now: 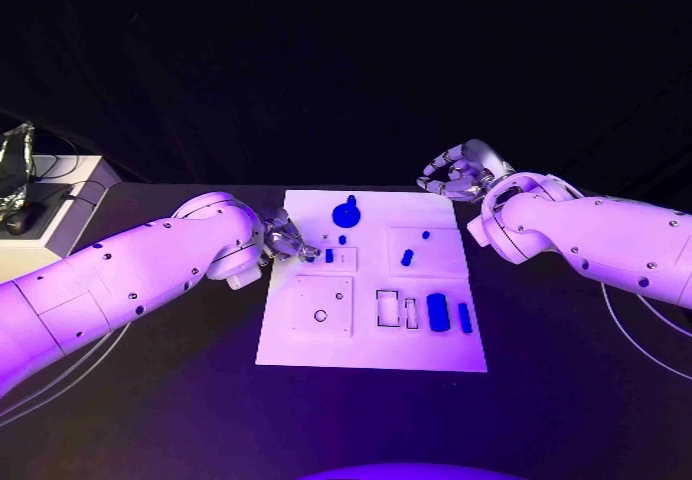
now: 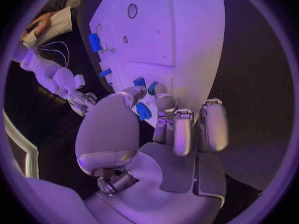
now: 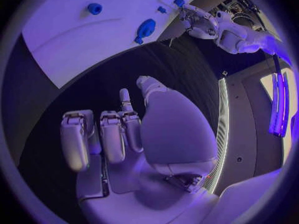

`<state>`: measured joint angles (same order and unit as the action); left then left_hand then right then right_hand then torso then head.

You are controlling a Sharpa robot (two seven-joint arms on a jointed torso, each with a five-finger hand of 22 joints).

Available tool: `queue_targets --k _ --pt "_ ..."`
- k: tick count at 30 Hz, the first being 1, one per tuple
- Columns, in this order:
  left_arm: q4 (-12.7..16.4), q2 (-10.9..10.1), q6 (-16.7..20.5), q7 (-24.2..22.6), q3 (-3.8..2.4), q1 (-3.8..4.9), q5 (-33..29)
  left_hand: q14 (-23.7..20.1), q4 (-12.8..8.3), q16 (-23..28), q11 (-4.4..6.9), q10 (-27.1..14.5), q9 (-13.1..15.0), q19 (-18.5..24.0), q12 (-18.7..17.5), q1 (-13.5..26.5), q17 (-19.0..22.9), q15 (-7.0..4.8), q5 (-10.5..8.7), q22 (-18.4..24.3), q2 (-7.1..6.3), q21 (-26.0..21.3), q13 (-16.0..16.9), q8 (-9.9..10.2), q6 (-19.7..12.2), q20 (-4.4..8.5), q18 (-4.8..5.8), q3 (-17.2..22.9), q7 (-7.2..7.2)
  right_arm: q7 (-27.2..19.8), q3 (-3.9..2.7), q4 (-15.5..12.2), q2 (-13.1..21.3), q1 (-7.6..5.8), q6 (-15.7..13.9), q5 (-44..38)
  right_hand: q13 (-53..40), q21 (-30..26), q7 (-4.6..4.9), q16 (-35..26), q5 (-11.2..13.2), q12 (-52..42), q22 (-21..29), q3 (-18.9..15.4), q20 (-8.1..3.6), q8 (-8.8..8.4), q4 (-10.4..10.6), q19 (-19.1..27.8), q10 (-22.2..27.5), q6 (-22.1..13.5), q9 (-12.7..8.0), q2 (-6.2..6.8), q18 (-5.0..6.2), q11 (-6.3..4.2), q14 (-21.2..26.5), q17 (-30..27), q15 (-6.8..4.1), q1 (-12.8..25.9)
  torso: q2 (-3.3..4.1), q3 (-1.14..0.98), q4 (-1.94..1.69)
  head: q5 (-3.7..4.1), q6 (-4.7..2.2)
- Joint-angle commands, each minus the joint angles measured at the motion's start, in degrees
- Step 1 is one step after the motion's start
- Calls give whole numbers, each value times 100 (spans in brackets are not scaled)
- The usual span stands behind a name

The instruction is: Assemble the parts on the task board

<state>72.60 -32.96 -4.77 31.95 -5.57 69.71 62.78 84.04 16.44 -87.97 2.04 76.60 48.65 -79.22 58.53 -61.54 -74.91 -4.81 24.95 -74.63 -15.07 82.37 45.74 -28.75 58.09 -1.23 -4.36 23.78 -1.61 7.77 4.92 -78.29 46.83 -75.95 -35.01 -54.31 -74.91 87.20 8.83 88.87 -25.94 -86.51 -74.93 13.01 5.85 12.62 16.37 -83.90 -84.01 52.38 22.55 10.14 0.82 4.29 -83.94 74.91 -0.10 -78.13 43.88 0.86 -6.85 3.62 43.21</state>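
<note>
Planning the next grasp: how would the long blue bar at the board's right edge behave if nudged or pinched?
The slim blue bar lies flat on the white task board, so it would probably slide, not roll. It looks rigid and light. Being narrow, it could slip from the fingers.

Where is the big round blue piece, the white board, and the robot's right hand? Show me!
big round blue piece (image 1: 346, 213): head view, middle of its round body.
white board (image 1: 296, 345): head view, bare near-left corner.
right hand (image 1: 454, 172): head view, middle of the silver hand.
</note>
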Motion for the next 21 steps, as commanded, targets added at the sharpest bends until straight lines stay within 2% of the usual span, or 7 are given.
queue_targets --k 1,6,7,10,16,20,21 --pt "11 -2 22 61 13 -29 -23 481 10 -24 14 -31 -8 -35 16 -54 -1056 -41 -41 -3 26 -16 -3 30 26 -7 73 -31 -23 -65 -1 -3 -2 6 3 -68 -1190 -33 -8 -38 -36 24 -1267 39 -29 21 -3 -463 -262 -47 8 60 2 -35 -501 1064 -22 12 -4 -2 0 -3 3" --pt "60 -25 93 46 0 -30 -65 482 31 -27 4 -32 -28 -37 18 102 -1062 -30 -309 -7 118 -18 1 62 39 -17 73 -270 -32 -67 -1 0 -5 12 -1 -70 -1190 -33 -8 -38 -36 24 -1267 39 -29 21 -3 -463 -262 -47 8 60 2 -35 -501 1064 -22 12 -3 -7 4 -6 -6" --pt "75 -33 104 47 -6 -30 -71 483 33 -28 2 -31 -33 -40 21 149 -1064 -28 -521 -12 154 -17 6 71 45 -20 73 -394 -34 -67 -1 1 -5 13 -1 -70 -1190 -33 -8 -38 -36 24 -1267 39 -29 21 -3 -463 -262 -47 8 60 2 -35 -501 1064 -22 12 -3 -7 4 -6 -6" --pt "115 -58 125 48 -29 -30 -80 485 36 -31 3 -25 -40 -49 31 170 -1070 -29 -687 -26 216 -12 19 83 53 -21 75 -540 -31 -67 -1 4 -4 15 -2 -70 -1190 -33 -8 -38 -36 24 -1267 39 -29 21 -3 -463 -262 -47 8 60 2 -35 -501 1064 -22 12 -4 -7 6 -6 -8" --pt "212 -116 174 40 -134 -31 -113 486 40 -34 7 -23 -48 -53 36 158 -1077 -31 -946 -34 320 -11 25 98 63 -20 76 -835 -25 -68 -1 9 -2 19 -5 -71 -1190 -33 -8 -38 -36 24 -1267 39 -29 21 -3 -463 -262 -47 8 60 2 -35 -501 1064 -22 12 -6 -5 0 -4 -16" --pt "281 -153 225 38 -232 -32 -149 487 49 -36 10 -21 -46 -58 38 188 -1078 -32 -1535 -45 618 -13 26 102 85 -20 77 -1611 -19 -70 -1 14 -1 22 -8 -71 -1190 -33 -8 -38 -36 24 -1267 39 -29 21 -3 -463 -262 -47 8 60 2 -35 -501 1064 -22 12 -5 -6 0 -4 -20" --pt "292 -160 230 39 -247 -32 -151 487 51 -36 9 -20 -44 -59 40 181 -1077 -32 -1598 -47 679 -13 29 101 87 -21 77 -1753 -19 -70 -1 14 -1 22 -8 -71 -1190 -33 -8 -38 -36 24 -1267 39 -29 21 -3 -463 -262 -47 8 60 2 -35 -501 1064 -22 12 -4 -7 1 -5 -21"
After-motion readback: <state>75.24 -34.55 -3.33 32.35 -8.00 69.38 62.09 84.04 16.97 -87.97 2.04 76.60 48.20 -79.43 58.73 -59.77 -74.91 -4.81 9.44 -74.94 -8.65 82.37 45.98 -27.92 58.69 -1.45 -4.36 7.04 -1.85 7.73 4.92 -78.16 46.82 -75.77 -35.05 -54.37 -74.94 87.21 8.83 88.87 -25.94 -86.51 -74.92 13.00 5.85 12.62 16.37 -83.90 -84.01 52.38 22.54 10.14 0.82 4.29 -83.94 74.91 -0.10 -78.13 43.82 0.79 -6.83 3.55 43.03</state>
